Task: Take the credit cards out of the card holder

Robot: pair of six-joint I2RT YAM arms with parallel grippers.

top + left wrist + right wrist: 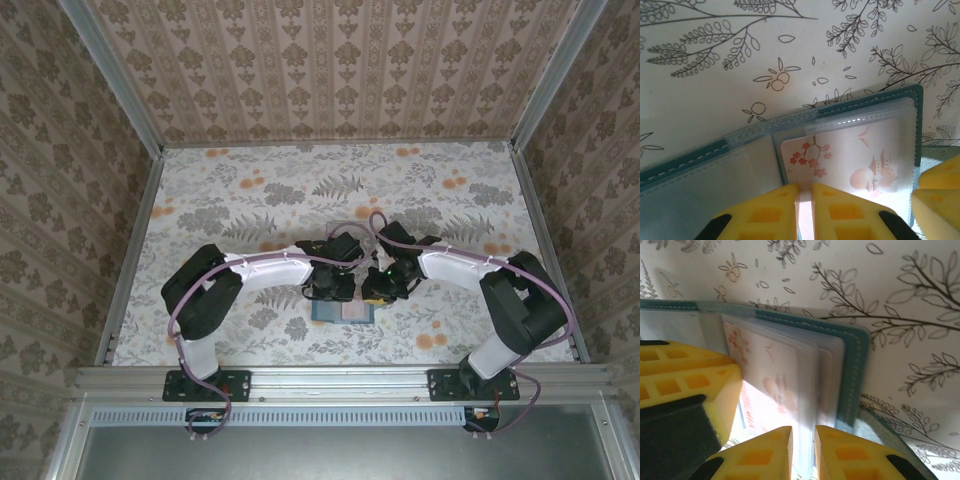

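Observation:
The card holder lies open on the flowered table near the front, teal rim up. In the left wrist view a pale pink credit card with a blossom print sits partly in a clear sleeve. My left gripper is slightly open over that card. In the right wrist view my right gripper is slightly open at the edge of the card holder's clear sleeves, beside the same pink card. Both grippers meet over the holder. Other cards are hidden behind the sleeves.
The two sets of yellow fingers are close together: the right fingers show at the edge of the left wrist view, the left fingers in the right one. Patterned walls ring the table; a metal rail runs along the front.

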